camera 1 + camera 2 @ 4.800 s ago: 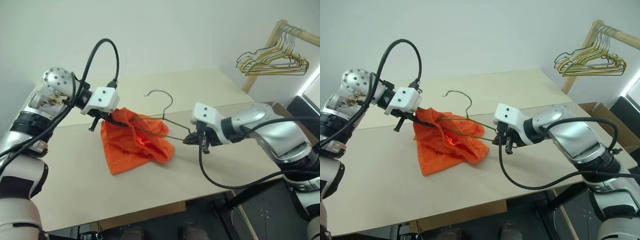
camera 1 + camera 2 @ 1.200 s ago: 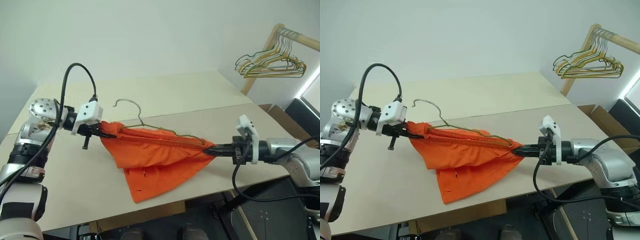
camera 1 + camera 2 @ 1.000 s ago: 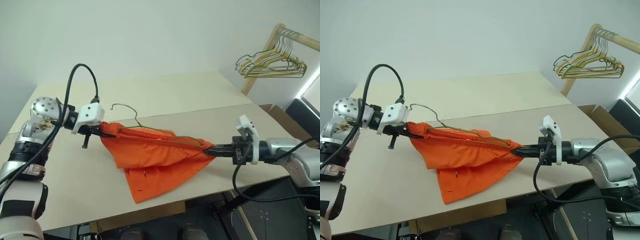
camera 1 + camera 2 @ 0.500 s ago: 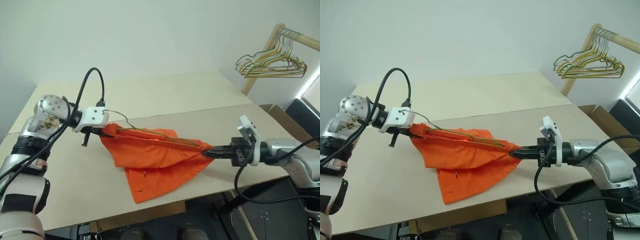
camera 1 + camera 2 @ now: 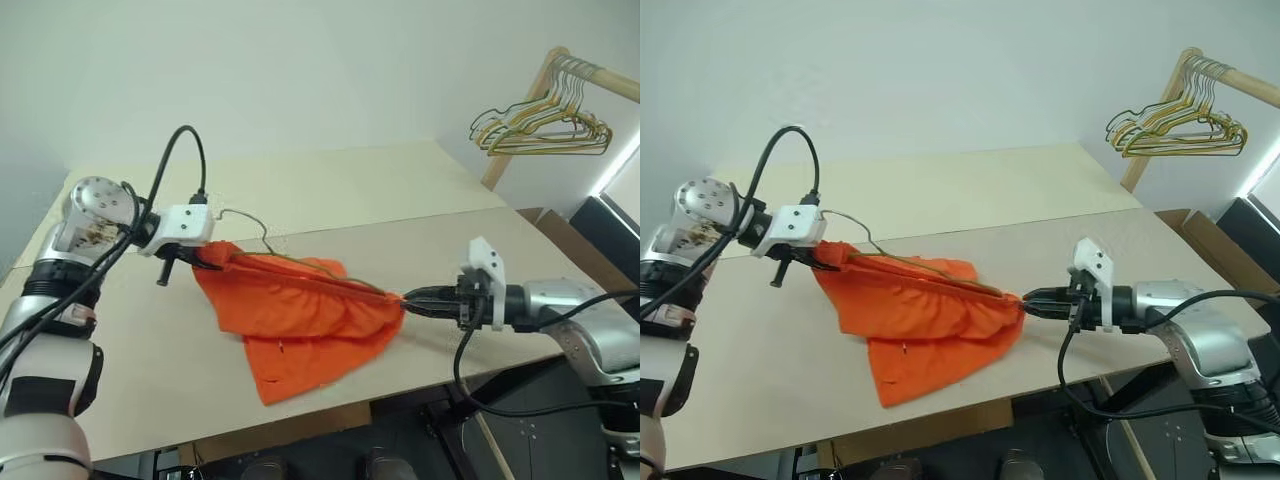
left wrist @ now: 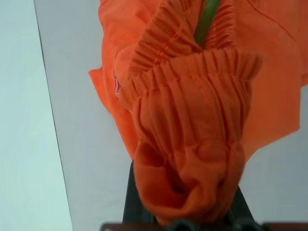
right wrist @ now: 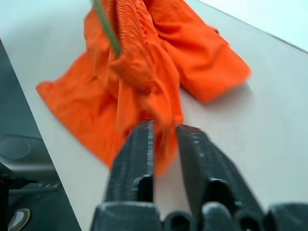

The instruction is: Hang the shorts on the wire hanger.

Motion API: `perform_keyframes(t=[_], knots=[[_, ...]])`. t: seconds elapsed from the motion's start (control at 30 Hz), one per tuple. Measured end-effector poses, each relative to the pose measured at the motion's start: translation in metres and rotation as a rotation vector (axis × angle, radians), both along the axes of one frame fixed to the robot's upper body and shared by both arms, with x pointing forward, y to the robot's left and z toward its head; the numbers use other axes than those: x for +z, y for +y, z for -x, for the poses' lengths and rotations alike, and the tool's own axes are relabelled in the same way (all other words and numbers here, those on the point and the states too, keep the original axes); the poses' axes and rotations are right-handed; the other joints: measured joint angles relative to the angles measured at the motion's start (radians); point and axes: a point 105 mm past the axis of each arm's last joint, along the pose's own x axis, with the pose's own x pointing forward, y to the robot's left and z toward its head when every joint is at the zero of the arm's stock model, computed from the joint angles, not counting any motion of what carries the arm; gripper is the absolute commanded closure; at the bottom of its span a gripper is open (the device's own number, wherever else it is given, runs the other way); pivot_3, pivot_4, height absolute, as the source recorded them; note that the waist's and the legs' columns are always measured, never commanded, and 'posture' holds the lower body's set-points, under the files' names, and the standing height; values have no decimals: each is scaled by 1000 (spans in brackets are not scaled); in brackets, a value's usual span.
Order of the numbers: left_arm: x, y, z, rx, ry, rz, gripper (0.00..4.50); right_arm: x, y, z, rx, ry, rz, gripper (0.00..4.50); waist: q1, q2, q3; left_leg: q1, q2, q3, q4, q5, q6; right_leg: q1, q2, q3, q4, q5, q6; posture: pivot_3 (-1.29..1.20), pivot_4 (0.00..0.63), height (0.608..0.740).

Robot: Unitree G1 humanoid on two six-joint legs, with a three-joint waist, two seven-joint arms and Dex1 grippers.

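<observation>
I see the shorts [image 5: 300, 320] draped at centre frame on the worktop [image 5: 400, 215], the wire hanger [image 5: 262, 245] threaded through their waistband; my left gripper [image 5: 207, 256] pinches the waistband's left end. My right gripper [image 7: 163, 137] has its fingers slightly parted at the fabric's right tip; whether it grips, I cannot tell.

My left hand [image 5: 212, 258] pinches one end of the waistband of the orange shorts [image 5: 300, 320], holding that end up off the counter [image 5: 400, 200]. The rest of the shorts sag down and spread on the counter. The thin wire hanger [image 5: 290, 272] runs along the waistband, its hook curling up just beside my left hand. My right hand [image 5: 415, 299] lies low at the other end of the shorts, its fingertips right at the cloth. A bunch of hangers [image 5: 545, 125] hangs on a wooden rail far to the right.
</observation>
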Motion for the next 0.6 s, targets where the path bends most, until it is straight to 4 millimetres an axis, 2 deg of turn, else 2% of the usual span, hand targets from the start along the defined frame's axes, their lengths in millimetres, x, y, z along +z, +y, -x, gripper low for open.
perform_keyframes(t=[0.2, 0.33, 0.47, 0.6], knots=[[2, -1, -2, 0, -1, 11, 4432, -5, -5, 3, -5, 24, 15, 511, 0, 0, 0, 0, 0, 0, 0, 0, 0, 0, 0, 0, 0, 0, 0, -5, 0, 740], [2, -4, -2, -6, 0, 14, 4432, -3, -4, 1, -30, 28, 18, 511, 0, 0, 0, 0, 0, 0, 0, 0, 0, 0, 0, 0, 0, 0, 0, -3, 0, 740], [3, -5, -3, -8, 0, 17, 4432, 1, 7, -4, -50, 0, 20, 511, 0, 0, 0, 0, 0, 0, 0, 0, 0, 0, 0, 0, 1, 0, 0, -4, 0, 740], [4, -6, -3, -11, 0, 17, 4432, -26, 16, -8, -75, 42, 107, 511, -1, 0, 0, -1, 0, 0, 0, 0, 0, -1, 0, 0, 1, 0, 0, 1, 0, 740]])
